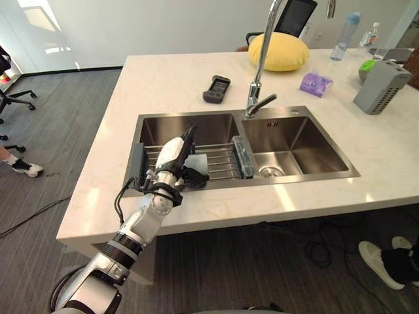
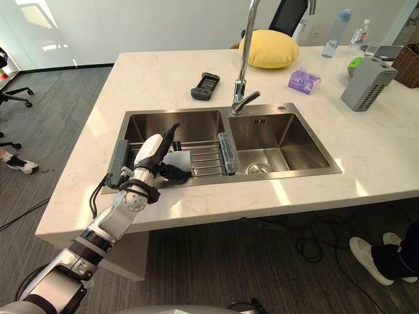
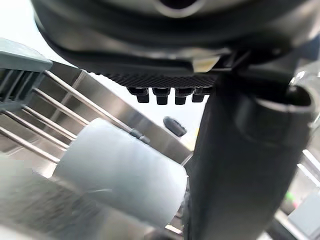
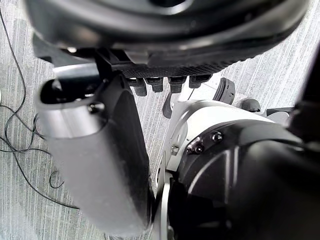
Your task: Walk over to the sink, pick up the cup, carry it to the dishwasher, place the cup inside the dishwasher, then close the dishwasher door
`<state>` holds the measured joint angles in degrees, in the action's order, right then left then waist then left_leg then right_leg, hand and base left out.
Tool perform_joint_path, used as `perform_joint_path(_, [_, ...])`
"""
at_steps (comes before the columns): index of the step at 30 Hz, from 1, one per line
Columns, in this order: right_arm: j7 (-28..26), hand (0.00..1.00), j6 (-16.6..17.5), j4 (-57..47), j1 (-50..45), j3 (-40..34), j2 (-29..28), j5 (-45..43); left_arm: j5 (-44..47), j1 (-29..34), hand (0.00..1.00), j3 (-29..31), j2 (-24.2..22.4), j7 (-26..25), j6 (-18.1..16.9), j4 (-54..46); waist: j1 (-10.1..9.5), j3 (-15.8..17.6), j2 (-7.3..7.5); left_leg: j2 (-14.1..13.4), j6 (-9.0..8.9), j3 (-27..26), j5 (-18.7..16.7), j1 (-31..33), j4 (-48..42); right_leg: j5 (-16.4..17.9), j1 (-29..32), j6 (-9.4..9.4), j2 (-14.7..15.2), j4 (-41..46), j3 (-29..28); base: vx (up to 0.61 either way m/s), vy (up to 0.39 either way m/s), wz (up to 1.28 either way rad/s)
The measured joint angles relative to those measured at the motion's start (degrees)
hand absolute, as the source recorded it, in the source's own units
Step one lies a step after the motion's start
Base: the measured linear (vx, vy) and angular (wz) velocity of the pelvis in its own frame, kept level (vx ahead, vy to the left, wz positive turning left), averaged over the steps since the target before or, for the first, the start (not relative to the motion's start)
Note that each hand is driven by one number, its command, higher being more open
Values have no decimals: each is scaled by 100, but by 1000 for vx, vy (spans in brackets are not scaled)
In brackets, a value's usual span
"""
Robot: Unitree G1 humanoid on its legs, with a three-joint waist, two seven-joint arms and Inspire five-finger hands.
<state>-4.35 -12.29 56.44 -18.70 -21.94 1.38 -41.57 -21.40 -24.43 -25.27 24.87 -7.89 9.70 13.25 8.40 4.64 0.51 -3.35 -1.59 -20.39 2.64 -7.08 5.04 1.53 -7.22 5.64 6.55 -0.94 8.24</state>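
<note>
Right hand [image 4: 100, 160] hangs slack and empty. Left hand [image 1: 171, 157], centre-left of frame, is unclenched just beside the cup [image 3: 120, 170]. The cup lies sideways on the rack [image 1: 221, 160] across the left of the sink's [image 1: 308, 112] 2 basins, its long axis seemingly crosswise to the fingers [image 3: 165, 95].

cup [image 3: 120, 172] pale grey | sink [image 1: 294, 134] steel-silver | cushion [image 1: 278, 51] yellow | pouch [image 1: 315, 83] purple

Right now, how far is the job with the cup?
Done: the robot stands at the sink. In hand: the left hand reaches the cup on the rack, fingers not yet closed. The right hand hangs free. Left: lift, carry, load the dishwasher, shut its door.
</note>
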Motion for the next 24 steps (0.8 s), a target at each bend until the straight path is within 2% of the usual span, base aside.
perform_joint_path(5, [-4, 100, -4, 5, 1, 7, 32, 4, -314, -217, 100, -181, 146, 469, -27, -18, 11, 6, -37, 3, 0, 7, 1, 0, 0, 0, 0, 0, 2, 1, 3, 0, 0, 0])
perform_joint_path(9, [-13, 100, -58, 21, 4, 6, 100, 5, -452, -354, 100, -369, 299, 917, 47, -135, 22, 2, -121, 10, 1, 25, 1, 0, 0, 0, -3, 0, 6, -2, 12, 0, 0, 0])
perform_joint_path(24, [21, 100, -108, 72, 30, 111, 198, -9, -558, -439, 100, -684, 398, 1154, 118, -137, 44, -12, -163, 27, 3, 45, 2, -5, 22, 0, -10, -1, -2, -25, 23, 0, 0, 0])
